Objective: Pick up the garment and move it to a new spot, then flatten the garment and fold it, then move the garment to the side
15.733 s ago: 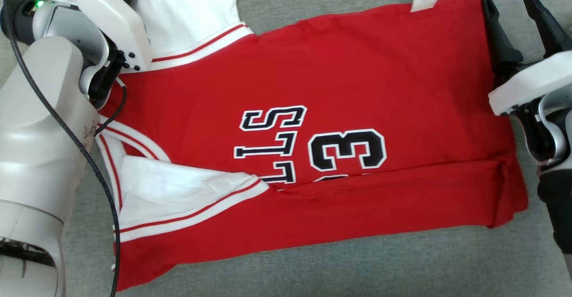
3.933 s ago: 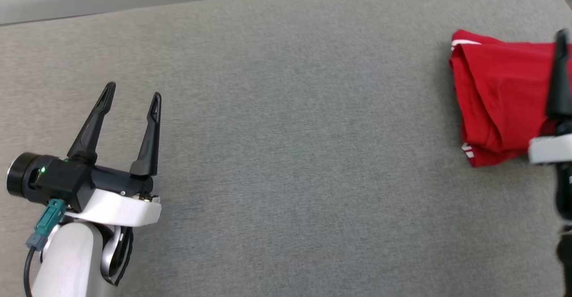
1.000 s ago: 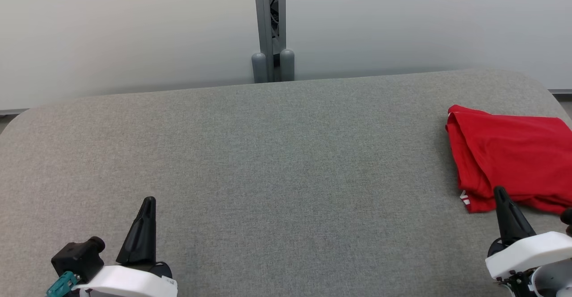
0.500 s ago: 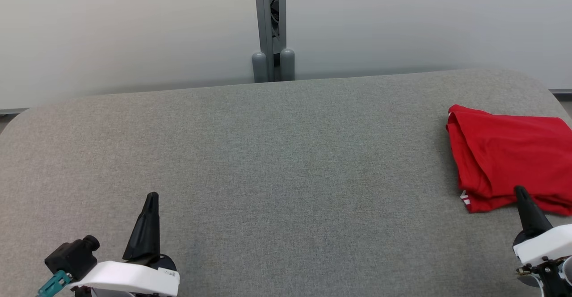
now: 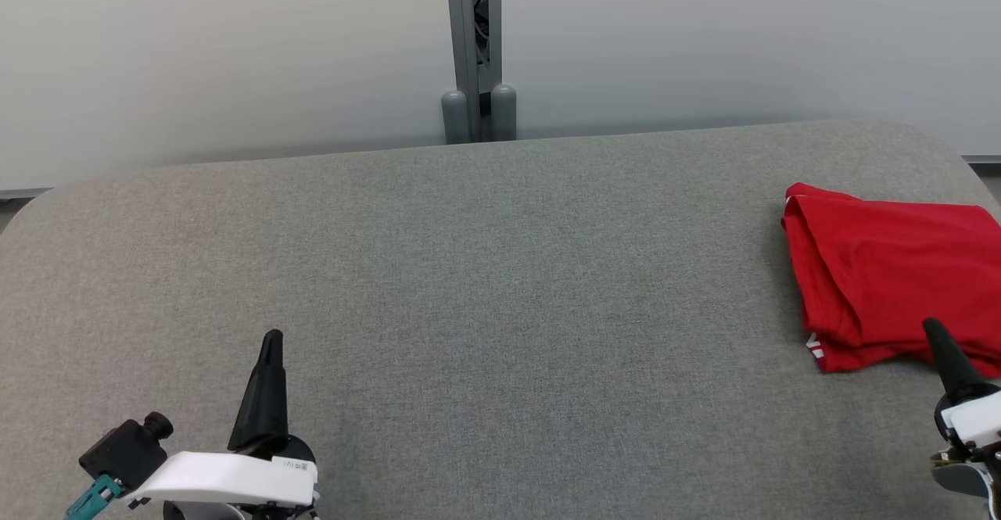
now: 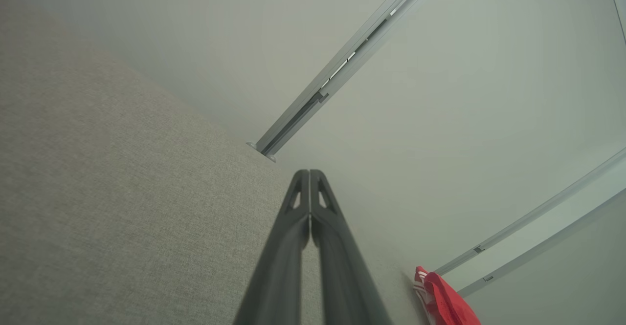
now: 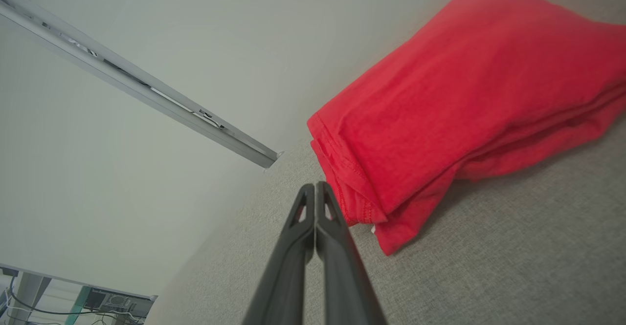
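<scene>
The red jersey-knit garment (image 5: 891,270) is spread out no longer. It lies as a compact folded bundle at the far right of the grey fabric-covered table (image 5: 500,285), close to the rounded corner, with a sliver of white trim peeping out at its near left corner. Over the last second it has not stirred, while the right gripper (image 5: 934,332) has drawn back towards the near right edge. Its two long dark fingers are pressed together on nothing. The wrist view shows the tips (image 7: 315,185) just beside the hemmed corner of the bundle (image 7: 464,85), and I cannot tell whether they clear the cloth. The left gripper (image 5: 271,340), at the near left and well apart from the garment, has hardly shifted. Its fingers are likewise clenched on nothing (image 6: 309,174).

To my eye the job is as good as finished: the garment is folded and set aside, and both arms are retiring.

The wide middle of the table carries nothing I can see. Beyond its far edge stands a pale wall (image 5: 219,51), with a grey metal post (image 5: 472,43) and two rounded grey caps at its foot. The right wrist view catches a distant desk with cables (image 7: 98,303). Nothing stands in the arms' way, though the bundle lies rather near the table's right edge.
</scene>
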Robot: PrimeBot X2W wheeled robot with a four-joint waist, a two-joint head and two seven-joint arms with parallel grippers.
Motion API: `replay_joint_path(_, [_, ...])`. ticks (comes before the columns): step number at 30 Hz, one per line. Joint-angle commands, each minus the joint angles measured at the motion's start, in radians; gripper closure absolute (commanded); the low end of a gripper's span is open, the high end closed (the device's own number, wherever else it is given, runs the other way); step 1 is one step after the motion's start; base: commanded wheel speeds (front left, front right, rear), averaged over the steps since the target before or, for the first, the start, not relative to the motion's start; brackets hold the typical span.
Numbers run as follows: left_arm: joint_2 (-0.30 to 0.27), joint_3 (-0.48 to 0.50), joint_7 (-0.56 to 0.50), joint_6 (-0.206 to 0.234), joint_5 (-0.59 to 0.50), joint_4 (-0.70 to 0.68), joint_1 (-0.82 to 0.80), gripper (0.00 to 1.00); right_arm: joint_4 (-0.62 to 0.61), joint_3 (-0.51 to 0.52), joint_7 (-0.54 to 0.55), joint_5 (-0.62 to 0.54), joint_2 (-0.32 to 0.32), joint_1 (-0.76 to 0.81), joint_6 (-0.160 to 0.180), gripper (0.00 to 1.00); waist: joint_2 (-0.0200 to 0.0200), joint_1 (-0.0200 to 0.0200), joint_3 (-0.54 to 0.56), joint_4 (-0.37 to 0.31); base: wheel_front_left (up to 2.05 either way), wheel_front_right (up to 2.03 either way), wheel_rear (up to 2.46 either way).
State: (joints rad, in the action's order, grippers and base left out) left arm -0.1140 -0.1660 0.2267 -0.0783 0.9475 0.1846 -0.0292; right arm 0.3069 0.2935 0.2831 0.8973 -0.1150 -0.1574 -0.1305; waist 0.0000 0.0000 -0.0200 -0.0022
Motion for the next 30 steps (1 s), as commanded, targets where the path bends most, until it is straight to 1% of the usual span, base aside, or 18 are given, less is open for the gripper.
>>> replay_joint_path(1, [-0.004,0.000,0.004,-0.007,0.035,-0.006,-0.033,1.00,0.002,0.021,0.017,0.035,-0.018,-0.029,0.000,1.00,0.0000,0.0000,0.000,0.000,0.00,0.00,0.00])
replay_joint_path(30, [0.025,-0.032,0.019,-0.028,0.332,0.014,-0.056,1.00,0.106,0.147,0.185,0.319,-0.052,-0.098,0.000,1.00,0.0000,0.0000,-0.003,0.002,0.00,0.00,0.00])
